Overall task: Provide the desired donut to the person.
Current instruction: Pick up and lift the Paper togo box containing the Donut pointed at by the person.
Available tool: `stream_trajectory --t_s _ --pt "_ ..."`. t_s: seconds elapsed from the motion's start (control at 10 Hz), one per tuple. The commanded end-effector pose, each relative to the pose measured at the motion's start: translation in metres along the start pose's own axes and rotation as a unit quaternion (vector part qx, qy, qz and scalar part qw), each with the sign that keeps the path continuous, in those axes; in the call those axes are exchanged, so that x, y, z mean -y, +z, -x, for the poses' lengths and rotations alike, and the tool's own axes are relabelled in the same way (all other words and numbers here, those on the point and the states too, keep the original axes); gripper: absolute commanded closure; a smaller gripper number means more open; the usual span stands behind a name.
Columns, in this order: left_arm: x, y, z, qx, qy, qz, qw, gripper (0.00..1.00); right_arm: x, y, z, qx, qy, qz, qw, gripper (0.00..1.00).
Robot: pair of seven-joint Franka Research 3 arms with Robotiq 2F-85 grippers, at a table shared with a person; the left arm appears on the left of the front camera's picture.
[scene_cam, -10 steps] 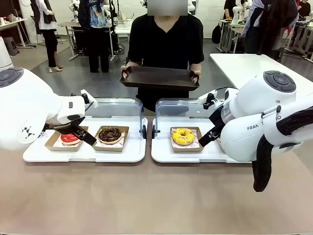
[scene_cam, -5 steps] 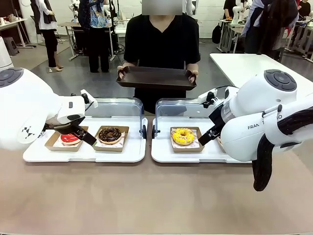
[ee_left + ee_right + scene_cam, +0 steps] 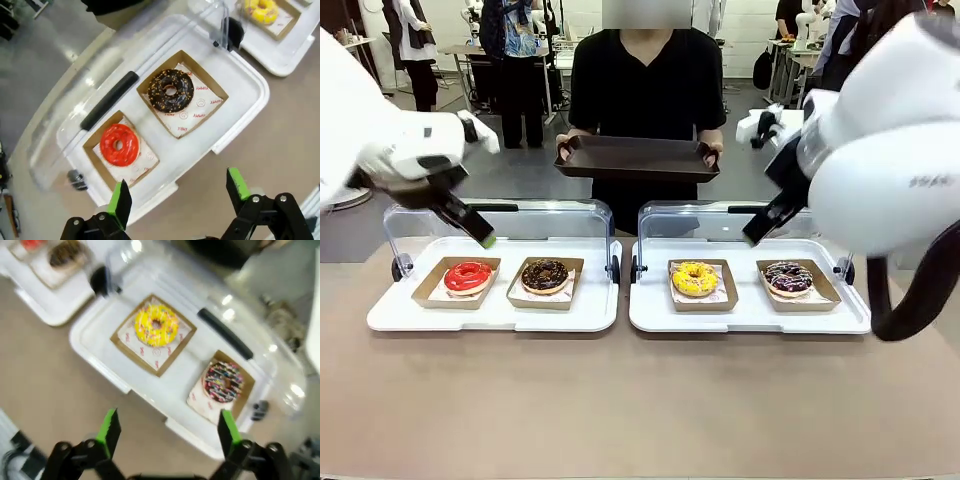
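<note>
Left tool (image 3: 470,222) (image 3: 180,195): I see it wide open, holding nothing. 1 second ago it was low by the red donut (image 3: 468,276). Now it is up by the clear lid (image 3: 550,215).
Right tool (image 3: 760,225) (image 3: 167,432): wide open and empty too. It went up, so I can now see the sprinkle donut (image 3: 788,277) it hid.
Donuts: all 4 sit in brown boxes (image 3: 425,292), 2 on each white tray (image 3: 490,318) on the table (image 3: 640,400).
Person (image 3: 645,80): at the far side, holding a dark tray (image 3: 637,158), as before.
</note>
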State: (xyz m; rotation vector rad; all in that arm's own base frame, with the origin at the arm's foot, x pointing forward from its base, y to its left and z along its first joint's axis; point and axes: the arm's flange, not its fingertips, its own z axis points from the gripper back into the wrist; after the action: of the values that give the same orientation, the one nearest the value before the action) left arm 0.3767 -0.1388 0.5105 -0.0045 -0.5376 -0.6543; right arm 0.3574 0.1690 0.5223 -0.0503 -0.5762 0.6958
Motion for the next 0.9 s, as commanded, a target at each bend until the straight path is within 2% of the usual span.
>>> stream_trajectory --t_s 0.0,0.3,0.4,0.5,0.8 --pt "-0.012 0.043 -0.007 -0.013 -0.013 -0.025 1.0 0.0 0.002 0.038 -0.018 -0.03 0.001 0.02 0.999 0.0" --pt "-0.021 0.08 -0.007 -0.008 -0.002 -0.043 0.999 0.0 0.0 0.068 -0.024 -0.053 0.002 0.023 0.998 0.0" --pt "-0.012 0.078 0.0 0.005 -0.02 -0.053 0.998 0.0 0.0 0.064 -0.018 -0.046 0.0 0.054 0.997 0.0" --pt "-0.023 0.083 -0.013 0.003 0.004 -0.026 1.0 0.0 0.004 0.074 -0.026 -0.033 0.007 0.007 0.999 0.0" --pt "-0.023 0.083 -0.013 0.003 0.004 -0.026 1.0 0.0 0.004 0.074 -0.026 -0.033 0.007 0.007 0.999 0.0"
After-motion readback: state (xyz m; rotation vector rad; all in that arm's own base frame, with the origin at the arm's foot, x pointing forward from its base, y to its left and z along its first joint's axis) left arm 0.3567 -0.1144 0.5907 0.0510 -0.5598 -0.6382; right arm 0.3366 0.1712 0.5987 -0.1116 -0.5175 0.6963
